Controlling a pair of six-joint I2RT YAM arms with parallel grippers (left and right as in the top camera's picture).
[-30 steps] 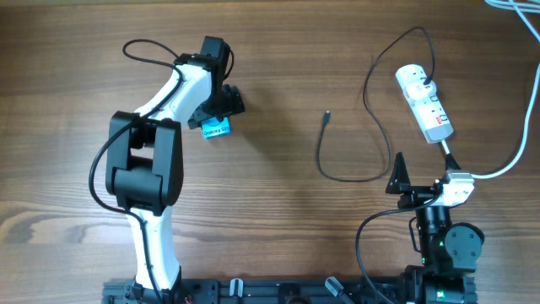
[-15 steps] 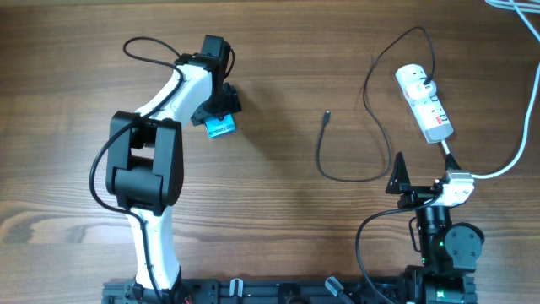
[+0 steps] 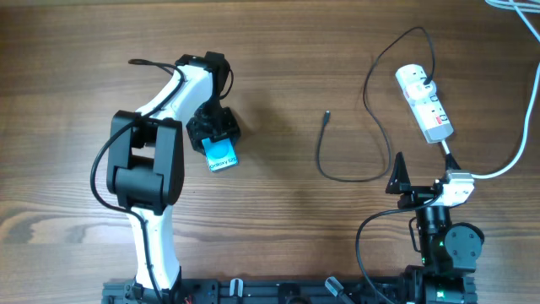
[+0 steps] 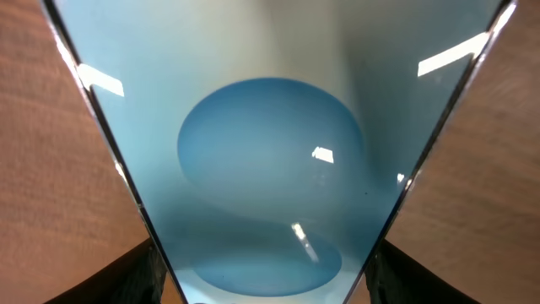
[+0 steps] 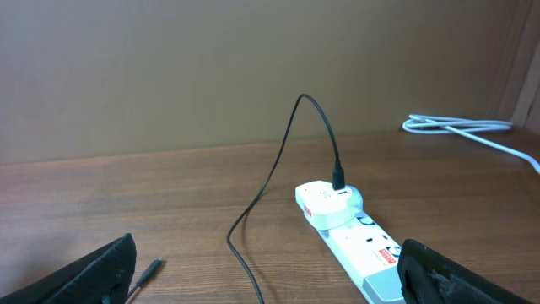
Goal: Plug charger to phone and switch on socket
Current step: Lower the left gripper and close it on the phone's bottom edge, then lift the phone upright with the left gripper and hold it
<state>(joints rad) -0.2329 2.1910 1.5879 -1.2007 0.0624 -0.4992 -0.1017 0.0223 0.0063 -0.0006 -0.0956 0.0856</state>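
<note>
My left gripper (image 3: 216, 139) is shut on the phone (image 3: 222, 154), a small flat phone with a teal-blue screen and white border, left of the table's middle. The phone's screen (image 4: 270, 152) fills the left wrist view between the two fingers. The charger (image 3: 371, 93) is a thin black cable looping from the socket to its plug tip (image 3: 326, 116), which lies free on the table; the tip also shows in the right wrist view (image 5: 148, 270). The socket (image 3: 424, 103) is a white power strip with a grey end at the far right (image 5: 363, 245). My right gripper (image 3: 398, 176) is open and empty.
A thicker white and light-blue cable (image 3: 506, 165) runs from the socket's grey end along the right edge, and shows far right in the right wrist view (image 5: 460, 128). Wooden table (image 3: 278, 228) all around.
My left gripper has moved toward the front of the table with the phone in it, and the phone has turned a little. The right arm, charger and socket have not moved.
</note>
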